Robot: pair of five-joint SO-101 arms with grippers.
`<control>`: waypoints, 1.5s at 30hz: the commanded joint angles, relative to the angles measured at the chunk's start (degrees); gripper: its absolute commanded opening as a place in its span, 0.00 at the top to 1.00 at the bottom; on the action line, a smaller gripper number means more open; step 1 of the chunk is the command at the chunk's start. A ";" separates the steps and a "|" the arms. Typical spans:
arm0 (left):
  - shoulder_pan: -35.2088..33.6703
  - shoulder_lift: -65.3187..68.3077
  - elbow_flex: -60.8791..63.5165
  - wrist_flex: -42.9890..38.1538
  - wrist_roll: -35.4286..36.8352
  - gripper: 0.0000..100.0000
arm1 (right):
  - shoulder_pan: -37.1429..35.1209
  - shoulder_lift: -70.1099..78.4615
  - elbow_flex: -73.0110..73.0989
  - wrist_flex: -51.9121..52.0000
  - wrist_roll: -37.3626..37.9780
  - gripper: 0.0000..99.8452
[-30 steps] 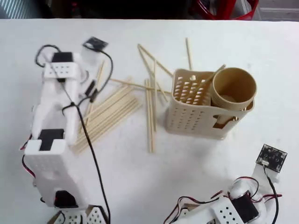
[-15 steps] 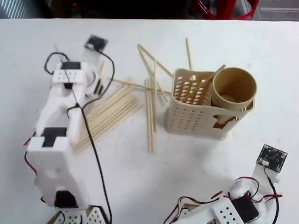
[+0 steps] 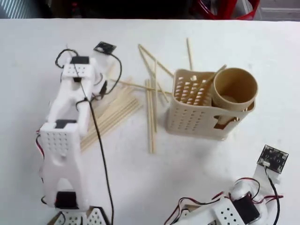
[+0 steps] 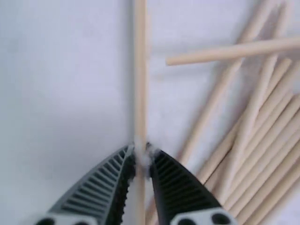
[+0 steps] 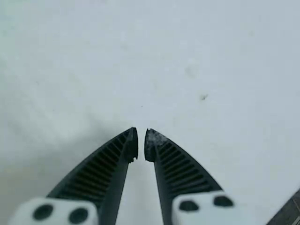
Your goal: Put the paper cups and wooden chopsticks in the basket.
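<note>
One wooden chopstick (image 4: 139,70) pinched between the closed fingers of the left gripper (image 4: 141,153), just beside the loose chopstick pile (image 3: 110,112) on the white table (image 3: 140,187). Well apart, in one end of the perforated basket (image 3: 192,119), a paper cup (image 3: 233,89). Over bare table, right gripper (image 5: 141,140) nearly closed, holding nothing.

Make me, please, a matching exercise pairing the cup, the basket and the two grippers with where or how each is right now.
Things:
1. cup
2. basket
3. left gripper
4. right gripper

Place or state:
A. shut on a chopstick
B. standing on the table
C. shut on nothing, over bare table
D. inside the basket

Pairs: 1-D; 2-B; 3-A; 4-C
</note>
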 commanded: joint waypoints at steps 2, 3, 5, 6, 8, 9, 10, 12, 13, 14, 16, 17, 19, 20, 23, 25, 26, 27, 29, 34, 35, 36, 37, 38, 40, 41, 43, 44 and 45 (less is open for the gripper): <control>-0.22 0.48 -10.55 8.26 0.62 0.98 | 0.40 -0.13 0.53 -0.13 0.44 0.96; -0.31 0.22 -13.27 9.93 0.62 0.98 | 0.40 -0.13 0.53 -0.13 0.44 0.96; -0.04 -0.92 -19.69 14.24 0.70 0.98 | 0.40 -0.13 0.53 -0.13 0.44 0.96; 0.66 -1.80 -23.38 16.97 0.88 0.98 | 0.40 -0.13 0.53 -0.13 0.44 0.96; 2.24 -4.00 -31.30 22.77 2.29 0.98 | 0.40 -0.13 0.53 -0.13 0.44 0.96; 3.65 -5.23 -35.60 25.58 2.90 0.98 | 0.40 -0.13 0.53 -0.13 0.44 0.96; 5.23 -6.64 -39.30 26.73 3.25 0.98 | 0.40 -0.13 0.53 -0.13 0.44 0.96; 7.87 -10.24 -44.22 26.46 4.40 0.98 | 0.40 -0.13 0.53 -0.13 0.44 0.96; 9.63 -12.35 -45.63 26.46 5.01 0.98 | 0.40 -0.13 0.53 -0.13 0.44 0.96; 11.91 -14.55 -46.86 26.37 5.63 0.98 | 0.40 -0.13 0.53 -0.13 0.44 0.96; 16.92 -18.68 -47.65 26.37 6.77 0.98 | 0.40 -0.13 0.53 -0.13 0.44 0.96; 19.65 -20.88 -47.56 26.29 7.47 0.98 | 0.40 -0.13 0.53 -0.13 0.44 0.96; 25.36 -24.22 -47.65 26.11 8.97 0.98 | 0.40 -0.13 0.53 -0.13 0.44 0.96; 28.35 -25.54 -47.65 25.93 9.58 0.98 | 0.40 -0.13 0.53 -0.13 0.44 0.96; 37.23 -27.82 -47.74 22.42 9.93 0.98 | 0.40 -0.13 0.53 -0.13 0.44 0.96; 41.45 -28.00 -47.74 17.32 9.76 0.98 | 0.40 -0.13 0.53 -0.13 0.44 0.96; 42.95 -28.00 -47.65 14.24 9.76 0.98 | 0.40 -0.13 0.53 -0.13 0.44 0.96; 44.09 -28.00 -47.56 11.34 9.76 0.98 | 0.40 -0.13 0.53 -0.13 0.44 0.96; 45.67 -28.35 -47.74 7.30 10.02 0.98 | 0.40 -0.13 0.53 -0.13 0.44 0.96; 50.68 -29.85 -52.84 15.03 10.20 0.98 | 0.40 -0.13 0.53 -0.13 0.44 0.96; 51.65 -29.76 -54.59 17.85 10.20 0.98 | 0.40 -0.13 0.53 -0.13 0.44 0.96; 52.35 -29.67 -56.70 20.57 10.20 0.98 | 0.40 -0.13 0.53 -0.13 0.44 0.96; 52.88 -29.49 -59.25 23.47 10.20 0.98 | 0.40 -0.13 0.53 -0.13 0.44 0.96; 53.23 -29.14 -62.42 26.29 10.37 0.98 | 0.40 -0.13 0.53 -0.13 0.44 0.96; 52.18 -29.23 -67.16 26.81 11.69 0.98 | 0.40 -0.13 0.53 -0.13 0.44 0.96; 50.51 -29.76 -68.57 26.64 11.96 0.98 | 0.40 -0.13 0.53 -0.13 0.44 0.96; 47.96 -30.46 -68.66 26.64 12.31 0.98 | 0.40 -0.13 0.53 -0.13 0.44 0.96; 46.90 -30.55 -67.16 26.64 12.40 0.98 | 0.40 -0.13 0.53 -0.13 0.44 0.96; 45.85 -30.55 -65.14 26.64 12.57 0.98 | 0.40 -0.13 0.53 -0.13 0.44 0.96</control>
